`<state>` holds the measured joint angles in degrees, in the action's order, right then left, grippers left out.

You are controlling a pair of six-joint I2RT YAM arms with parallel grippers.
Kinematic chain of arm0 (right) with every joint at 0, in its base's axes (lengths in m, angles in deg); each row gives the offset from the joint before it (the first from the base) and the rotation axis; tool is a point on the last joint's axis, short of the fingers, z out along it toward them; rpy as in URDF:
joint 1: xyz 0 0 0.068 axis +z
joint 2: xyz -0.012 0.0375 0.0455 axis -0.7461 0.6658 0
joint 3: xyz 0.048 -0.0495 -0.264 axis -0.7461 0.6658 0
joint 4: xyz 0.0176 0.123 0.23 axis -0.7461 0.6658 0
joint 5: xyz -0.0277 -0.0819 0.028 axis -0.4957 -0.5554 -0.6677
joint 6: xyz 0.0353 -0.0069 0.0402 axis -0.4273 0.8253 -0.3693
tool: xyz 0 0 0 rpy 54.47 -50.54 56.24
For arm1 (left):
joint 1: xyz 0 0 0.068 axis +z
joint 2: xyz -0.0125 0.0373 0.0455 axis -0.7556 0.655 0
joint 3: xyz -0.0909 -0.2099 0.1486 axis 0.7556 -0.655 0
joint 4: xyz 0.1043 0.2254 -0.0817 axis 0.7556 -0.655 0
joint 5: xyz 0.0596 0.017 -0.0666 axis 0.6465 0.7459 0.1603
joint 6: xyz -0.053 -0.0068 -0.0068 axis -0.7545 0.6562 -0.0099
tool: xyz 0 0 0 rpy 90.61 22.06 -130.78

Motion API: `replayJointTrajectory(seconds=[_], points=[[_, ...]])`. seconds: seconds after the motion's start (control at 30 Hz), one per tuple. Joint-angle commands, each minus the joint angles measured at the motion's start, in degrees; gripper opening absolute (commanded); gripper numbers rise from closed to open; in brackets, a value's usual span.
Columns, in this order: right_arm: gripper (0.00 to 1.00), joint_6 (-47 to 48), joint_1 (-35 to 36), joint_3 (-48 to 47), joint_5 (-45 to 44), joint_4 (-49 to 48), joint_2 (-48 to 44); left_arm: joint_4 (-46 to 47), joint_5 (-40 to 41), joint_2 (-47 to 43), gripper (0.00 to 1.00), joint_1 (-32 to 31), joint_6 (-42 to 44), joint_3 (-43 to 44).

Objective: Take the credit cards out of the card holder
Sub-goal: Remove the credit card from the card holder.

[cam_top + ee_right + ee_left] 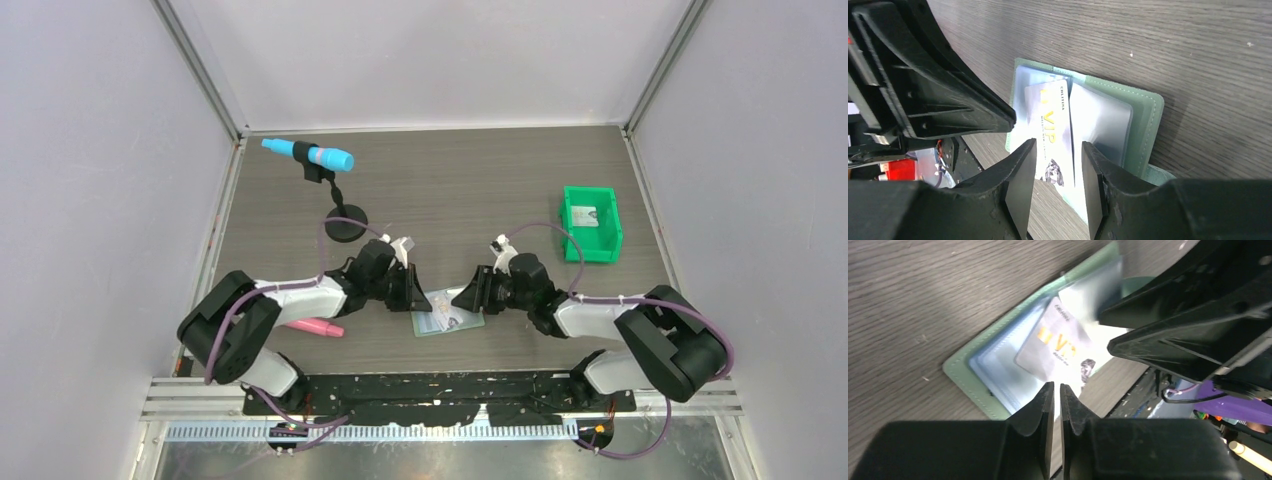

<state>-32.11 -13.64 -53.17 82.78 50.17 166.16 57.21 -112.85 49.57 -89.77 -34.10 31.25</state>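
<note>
The card holder lay open on the wood-grain worktop between my arms, one glossy, gold-lettered credit card poking from its clear pocket. My right claw stood spread astride the card's free end, so I judged the next move was to close and draw it straight out. My left claw was all but clenched at the holder's soft stitched edge, though on what I couldn't tell.

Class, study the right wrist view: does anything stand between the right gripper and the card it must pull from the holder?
Nothing visible does. The card juts from the open holder, straight between the fingers of the open right gripper. The left gripper sits at the holder's other edge.
</note>
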Motion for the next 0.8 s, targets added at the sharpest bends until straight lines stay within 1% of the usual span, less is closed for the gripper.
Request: replayJointTrajectory(seconds=[0.0, 0.13, 0.37, 0.43, 0.47, 0.5, 0.53, 0.6, 0.7, 0.77], points=[[0.46, 2.5, 1.1, -3.5, -2.1, 0.7, 2.1, 0.3, 0.9, 4.3, 0.1, 0.3, 2.1, 1.3], [0.46, 2.3, 2.0, -3.9, -2.6, 0.5, 4.5, 1.4, 0.7, 7.4, 0.07, 0.3, 2.0, 1.2], [0.47, 1.5, 2.5, -3.3, -2.8, -0.1, 4.7, 1.5, 1.4, 7.9, 0.07, 0.3, 2.4, -0.1], [0.43, 1.0, 2.5, -3.3, -2.3, -0.9, 4.5, 1.4, 1.2, 7.9, 0.07, 0.3, 2.5, 0.0], [0.37, 0.9, 2.5, -3.3, -2.1, -1.6, 4.3, 1.3, 1.2, 7.9, 0.07, 0.3, 2.4, 0.0], [0.32, 0.6, 2.5, -3.3, -1.7, -1.9, 4.1, 1.2, 1.2, 7.7, 0.07, 0.3, 2.4, -0.1], [0.2, 0.7, 2.5, -3.3, -1.5, -2.1, 3.5, 0.9, 1.2, 7.4, 0.07, 0.3, 2.4, 0.0], [0.07, 1.3, 2.4, -3.7, -1.1, -1.1, 2.0, -0.1, 1.2, 6.2, 0.07, 0.3, 2.6, 0.3], [0.05, 4.0, 1.7, -5.2, -1.5, 3.5, -1.0, -3.3, 1.2, 3.5, 0.09, 0.3, 3.6, 1.2], [0.05, 6.0, 0.9, -6.1, -1.9, 7.5, -4.8, -6.4, 1.4, 0.9, 0.12, 0.3, 4.6, 2.1]])
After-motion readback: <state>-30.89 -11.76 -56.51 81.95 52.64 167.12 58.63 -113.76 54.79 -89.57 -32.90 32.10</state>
